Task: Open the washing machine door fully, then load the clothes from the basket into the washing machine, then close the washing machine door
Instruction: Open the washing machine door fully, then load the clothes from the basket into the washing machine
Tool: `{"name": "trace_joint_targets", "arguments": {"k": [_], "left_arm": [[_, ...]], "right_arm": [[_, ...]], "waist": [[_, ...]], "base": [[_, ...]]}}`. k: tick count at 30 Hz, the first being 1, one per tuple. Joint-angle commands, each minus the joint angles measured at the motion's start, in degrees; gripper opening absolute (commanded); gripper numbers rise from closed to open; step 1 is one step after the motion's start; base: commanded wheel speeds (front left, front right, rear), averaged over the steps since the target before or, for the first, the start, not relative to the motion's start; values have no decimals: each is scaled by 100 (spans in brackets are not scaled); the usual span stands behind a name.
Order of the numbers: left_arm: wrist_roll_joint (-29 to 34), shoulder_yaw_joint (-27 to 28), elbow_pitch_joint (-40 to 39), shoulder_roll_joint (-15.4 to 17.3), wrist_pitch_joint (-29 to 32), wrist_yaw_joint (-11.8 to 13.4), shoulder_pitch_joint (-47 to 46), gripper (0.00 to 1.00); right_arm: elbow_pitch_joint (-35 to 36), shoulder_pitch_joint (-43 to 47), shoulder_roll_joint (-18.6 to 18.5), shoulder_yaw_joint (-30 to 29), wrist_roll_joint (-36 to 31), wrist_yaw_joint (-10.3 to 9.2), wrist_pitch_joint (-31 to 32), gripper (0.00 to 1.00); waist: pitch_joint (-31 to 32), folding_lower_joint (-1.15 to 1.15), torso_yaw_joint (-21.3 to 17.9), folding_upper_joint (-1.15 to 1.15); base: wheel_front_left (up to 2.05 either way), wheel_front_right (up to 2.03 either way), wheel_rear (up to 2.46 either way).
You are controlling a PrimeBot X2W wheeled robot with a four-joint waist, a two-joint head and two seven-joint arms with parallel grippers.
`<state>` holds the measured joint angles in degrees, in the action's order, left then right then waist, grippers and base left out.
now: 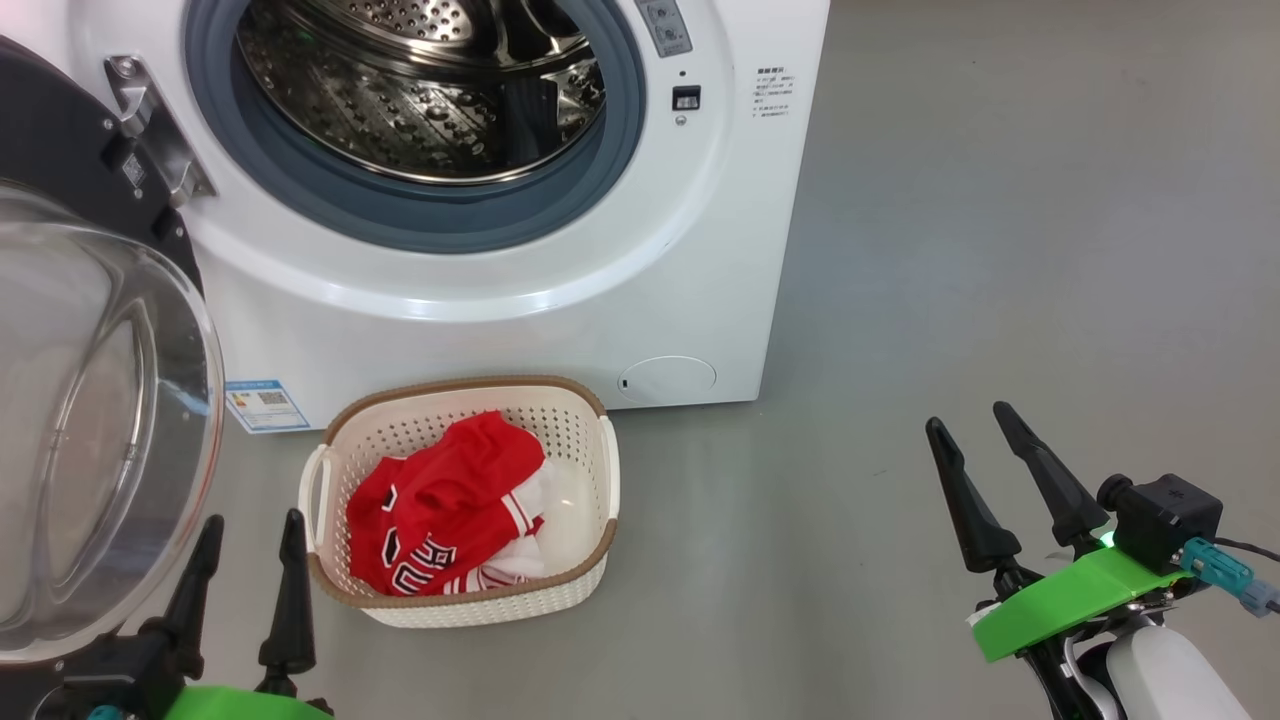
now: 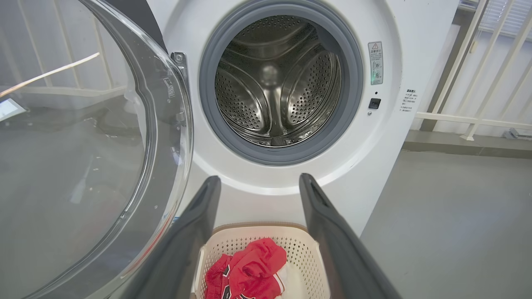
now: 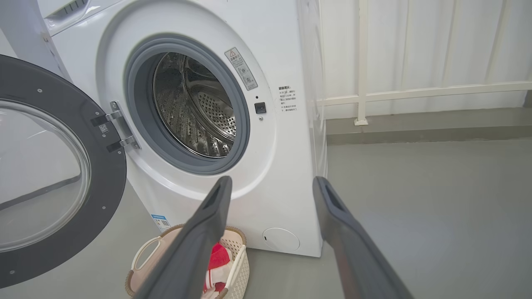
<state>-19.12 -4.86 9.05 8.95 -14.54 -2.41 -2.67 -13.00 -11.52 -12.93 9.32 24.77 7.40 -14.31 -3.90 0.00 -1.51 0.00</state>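
Note:
The white washing machine [image 1: 660,250] stands ahead with its steel drum [image 1: 420,90] bare. Its round black door [image 1: 90,420] with the clear glass bowl hangs swung out to the left. On the floor in front sits the cream basket [image 1: 585,590], holding the red clothes [image 1: 440,515] with some white cloth. My left gripper [image 1: 250,540] is open just left of the basket, close to the door's glass. My right gripper [image 1: 975,440] is open well to the right of the basket, above bare floor. The basket [image 2: 305,253] and clothes [image 2: 253,268] lie between and below my left fingers.
Grey floor [image 1: 1000,250] stretches to the right of the machine. A white railing [image 3: 415,91] runs along the wall behind. A blue sticker [image 1: 265,403] marks the machine's lower left corner, and the door hinge [image 1: 160,140] sits at the opening's left.

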Motion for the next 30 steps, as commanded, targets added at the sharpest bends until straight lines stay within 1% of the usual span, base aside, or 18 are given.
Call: {"name": "trace_joint_targets", "arguments": {"k": [1,16,30], "left_arm": [[76,234,-134,90,-46,-52,-116,100],[235,376,-149,-17,-46,-192,-166,100],[340,462,-118,-75,-46,-269,-200,100]], "right_arm": [[158,23,-60,88,-55,9,-69,100],[193,14,-58,6,-97,9,-69,100],[211,7,-52,-6,-98,9,-69,100]], "waist": [[0,0,-1,0],[-37,0,14,0],[-70,0,36,0]], "base": [[0,0,0],[0,0,0],[0,0,0]]}}
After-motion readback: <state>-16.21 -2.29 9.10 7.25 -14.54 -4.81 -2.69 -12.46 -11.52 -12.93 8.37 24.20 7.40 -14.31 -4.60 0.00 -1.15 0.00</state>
